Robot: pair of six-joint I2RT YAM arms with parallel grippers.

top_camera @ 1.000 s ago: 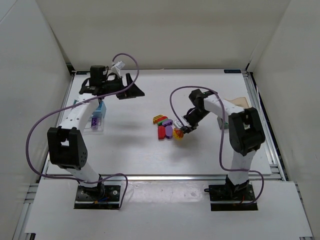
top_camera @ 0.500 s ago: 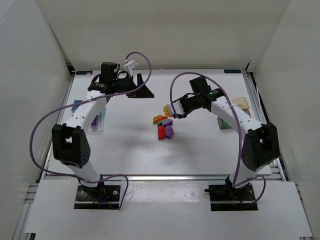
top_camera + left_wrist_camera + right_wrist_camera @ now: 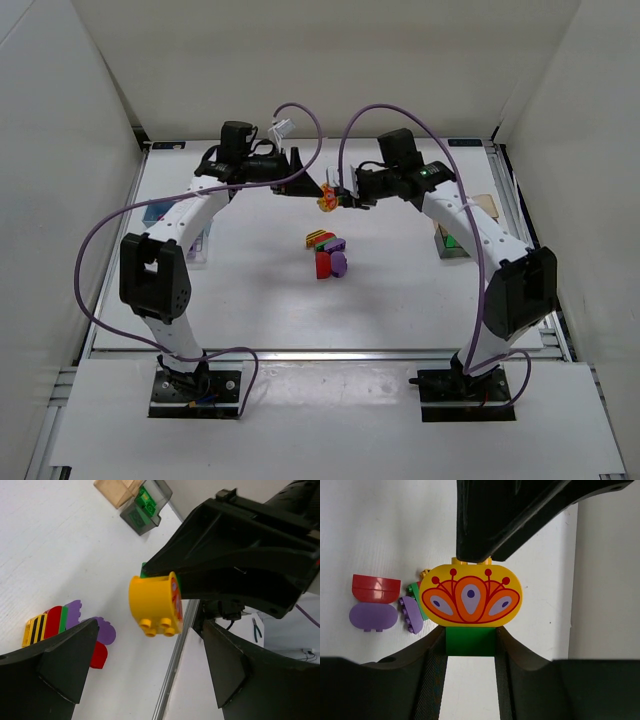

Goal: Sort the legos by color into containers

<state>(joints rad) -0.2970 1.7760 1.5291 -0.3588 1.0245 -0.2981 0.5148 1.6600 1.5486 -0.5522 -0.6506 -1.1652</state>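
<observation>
Two tools meet in the air above the tabletop (image 3: 250,290), and you can read this as a handover. Your right tool (image 3: 338,198) is closed tight on a yellow block (image 3: 327,201) with an orange and red fan picture. Its fingers (image 3: 434,672) pinch the green block (image 3: 470,641) that seems joined under the yellow one, so the yellow part sticks out free beyond the tips. I think it is held this way to leave room for the other side to grip.

Your left tool (image 3: 310,183) stands wide and holds nothing. The yellow block hangs just ahead of it, in line with the gap between its two fingers (image 3: 55,665), touching neither. Below the right tool, the rest of the blocks (image 3: 327,252) lie in a small pile. The dark box (image 3: 145,507) with green blocks and the tan box (image 3: 116,490) sit on the right tool's side, well apart from the left tool. Probably the yellow block belongs to a box nearer the left tool, which would explain the pass.
</observation>
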